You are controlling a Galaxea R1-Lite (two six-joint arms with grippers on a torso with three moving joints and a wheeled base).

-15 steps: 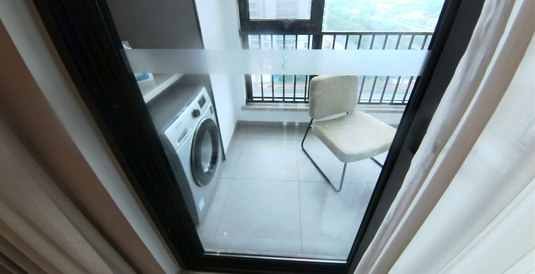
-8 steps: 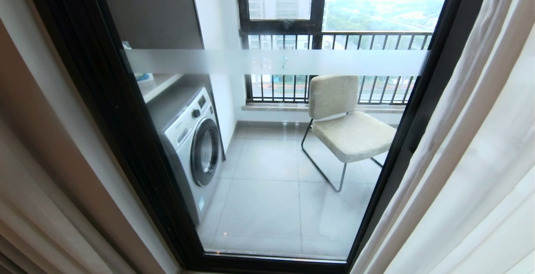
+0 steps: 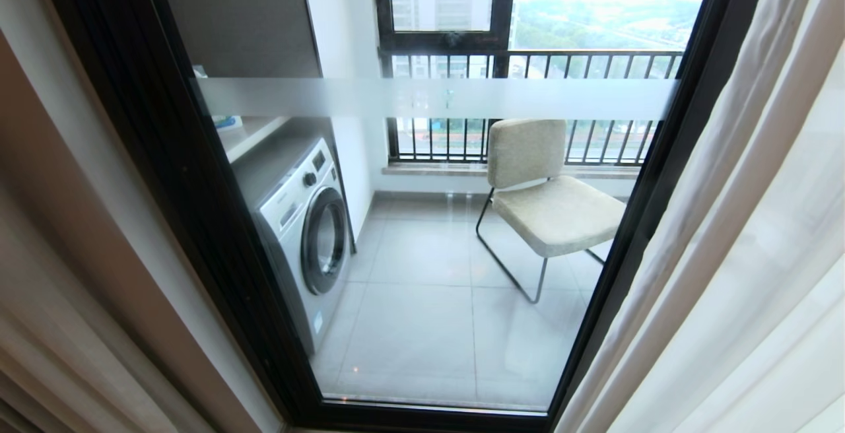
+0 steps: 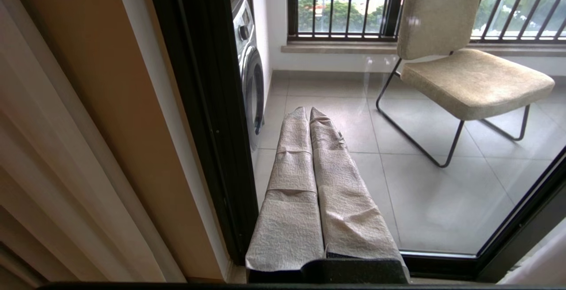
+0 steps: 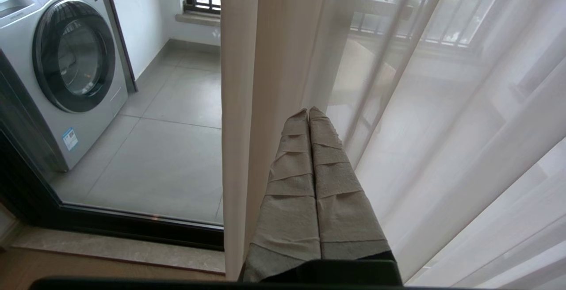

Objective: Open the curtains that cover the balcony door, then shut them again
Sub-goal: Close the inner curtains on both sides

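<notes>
— Looking through the head view, where do the curtains sit against the balcony door?

— Drawn apart. The white sheer folds hang down the right side, lying over the door's right frame edge, and a beige layer bunches along the left edge. The glass between them is uncovered, with its frosted band running straight across.

— What shows through the glass?

— A washing machine on the left under a shelf, a beige chair on thin metal legs to the right, grey tiled floor, and a black barred railing at the far window.

— Is either arm in the head view?

— Neither one. Only the wrist cameras catch them.

— The left end effector?

— Its two wrapped fingers are pressed together along their whole length, nothing between them. It points at the lower glass just beside the door's left frame, with the beige curtain and wall on its outer side. It touches nothing that I can make out.

— And the right end effector?

— Closed as well, fingers meeting at the tips and empty. It sits right at the inner edge of the sheer curtain: the hanging edge runs down just beside the fingers, with gauzy fabric behind the tips. Whether the tips actually touch the cloth, I cannot tell.
</notes>
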